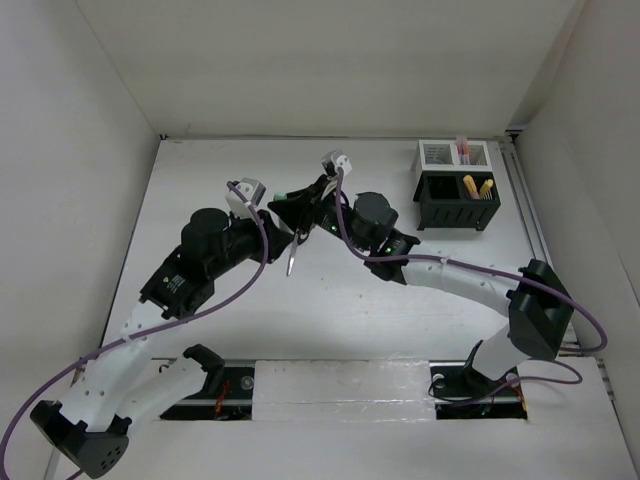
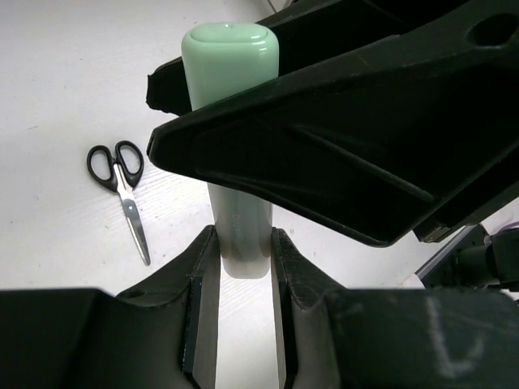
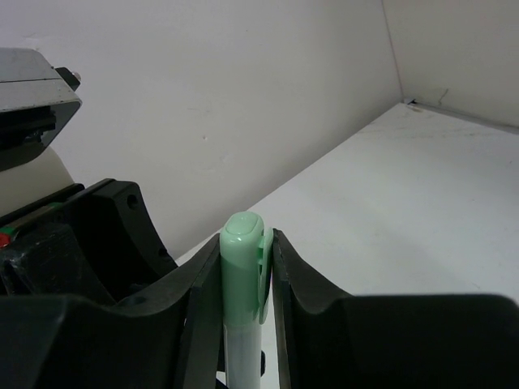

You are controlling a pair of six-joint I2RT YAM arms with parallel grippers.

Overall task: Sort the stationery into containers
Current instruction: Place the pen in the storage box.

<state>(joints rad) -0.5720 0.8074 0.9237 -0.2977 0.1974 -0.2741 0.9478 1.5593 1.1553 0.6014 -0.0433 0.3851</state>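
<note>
Well left of black organiser (image 1: 455,215), midair: green highlighter (image 2: 231,65) pinched at barrel by left gripper (image 2: 243,239), right gripper (image 3: 243,243) clamped on cap. Looks light, stiff, slick (cap might pop), so grab barrel.

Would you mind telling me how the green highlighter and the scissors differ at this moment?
The green highlighter is held off the table, pinched by both the left gripper and the right gripper; the scissors lie flat on the table, untouched. The highlighter is pale green with a rounded cap; the scissors have black handles and thin, closed metal blades. Neither is in the organiser.
</note>
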